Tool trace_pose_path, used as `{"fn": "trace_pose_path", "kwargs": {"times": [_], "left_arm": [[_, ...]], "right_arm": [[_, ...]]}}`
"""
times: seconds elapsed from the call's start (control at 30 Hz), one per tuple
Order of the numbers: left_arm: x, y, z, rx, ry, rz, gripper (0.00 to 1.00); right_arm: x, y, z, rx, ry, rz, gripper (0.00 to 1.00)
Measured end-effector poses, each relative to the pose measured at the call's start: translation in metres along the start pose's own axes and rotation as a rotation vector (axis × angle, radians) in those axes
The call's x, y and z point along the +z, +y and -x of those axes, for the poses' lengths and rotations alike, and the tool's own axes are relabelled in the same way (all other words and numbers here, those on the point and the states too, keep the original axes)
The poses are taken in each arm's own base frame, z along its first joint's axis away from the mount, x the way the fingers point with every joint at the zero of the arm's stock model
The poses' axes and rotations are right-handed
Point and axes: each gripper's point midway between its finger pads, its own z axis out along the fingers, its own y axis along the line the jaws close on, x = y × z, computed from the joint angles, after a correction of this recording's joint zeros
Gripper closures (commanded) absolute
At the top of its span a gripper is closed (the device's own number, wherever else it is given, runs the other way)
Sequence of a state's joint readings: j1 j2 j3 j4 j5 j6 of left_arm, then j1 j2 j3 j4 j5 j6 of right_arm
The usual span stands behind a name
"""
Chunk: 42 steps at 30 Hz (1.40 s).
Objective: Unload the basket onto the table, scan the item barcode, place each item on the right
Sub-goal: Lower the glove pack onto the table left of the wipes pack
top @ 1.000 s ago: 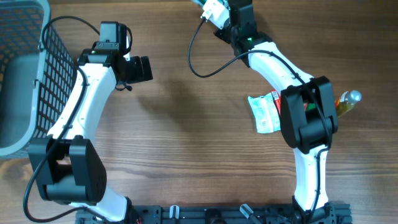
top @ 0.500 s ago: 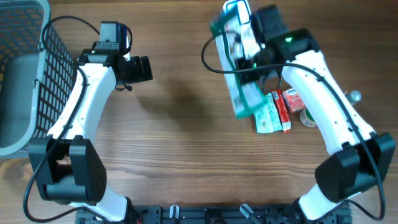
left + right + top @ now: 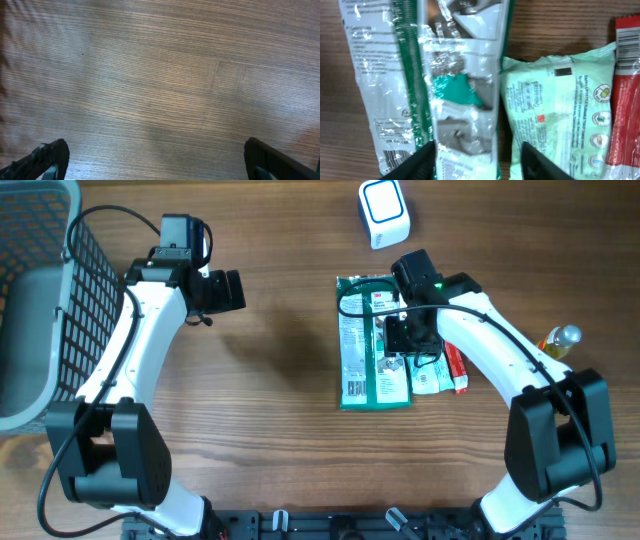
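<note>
The right gripper [image 3: 480,162] stands part open. Its two dark fingertips [image 3: 422,161] straddle the right-hand strip of a green and clear plastic package [image 3: 445,100] and grip nothing. There is a sliver of room on each side of that strip. The package lies flat on the wooden table [image 3: 280,380], lengthwise from the far side toward the near one.

In the right wrist view, the package's right edge runs just beside a pale green pouch [image 3: 555,115], with almost no wood between them. A red packet [image 3: 625,100] lies against the pouch's right side. This view also shows a small barcode [image 3: 392,160] printed at the package's lower left corner, facing up.

In the overhead view, the right gripper [image 3: 398,345] is over the package [image 3: 362,350]. Left of the package a broad stretch of bare wood reaches to the left arm. A white barcode scanner [image 3: 383,212] sits near the table's far edge, apart from the package's far end. A small bottle [image 3: 558,342] lies at the right, beyond the red packet [image 3: 456,370] and the pouch [image 3: 428,375]. A wire basket [image 3: 50,290] fills the far left corner, cut off by the frame.

The left gripper [image 3: 230,290] is near the basket. In its own wrist view, the left gripper [image 3: 160,162] is spread wide and empty over plain wood.
</note>
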<state>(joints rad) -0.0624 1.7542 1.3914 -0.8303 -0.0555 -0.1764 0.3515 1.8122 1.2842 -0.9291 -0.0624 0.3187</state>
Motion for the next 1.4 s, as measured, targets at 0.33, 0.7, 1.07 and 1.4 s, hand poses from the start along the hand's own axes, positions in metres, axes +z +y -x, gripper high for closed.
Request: {"fn": "trace_pose_path", "kwargs": {"times": [0.33,0.7,1.07,1.4], "left_arm": [[0.000,0.000,0.000,0.000,0.000,0.000,0.00],[0.000,0.000,0.000,0.000,0.000,0.000,0.00],[0.000,0.000,0.000,0.000,0.000,0.000,0.00],[0.000,0.000,0.000,0.000,0.000,0.000,0.00]], "right_arm": [[-0.002,0.002,0.040,-0.003,-0.171,-0.011,0.00],[-0.019,0.020,0.095,-0.010,-0.408,0.065,0.00],[-0.019,0.020,0.095,-0.010,-0.407,0.065,0.00],[-0.019,0.020,0.095,-0.010,-0.408,0.065,0.00]]}}
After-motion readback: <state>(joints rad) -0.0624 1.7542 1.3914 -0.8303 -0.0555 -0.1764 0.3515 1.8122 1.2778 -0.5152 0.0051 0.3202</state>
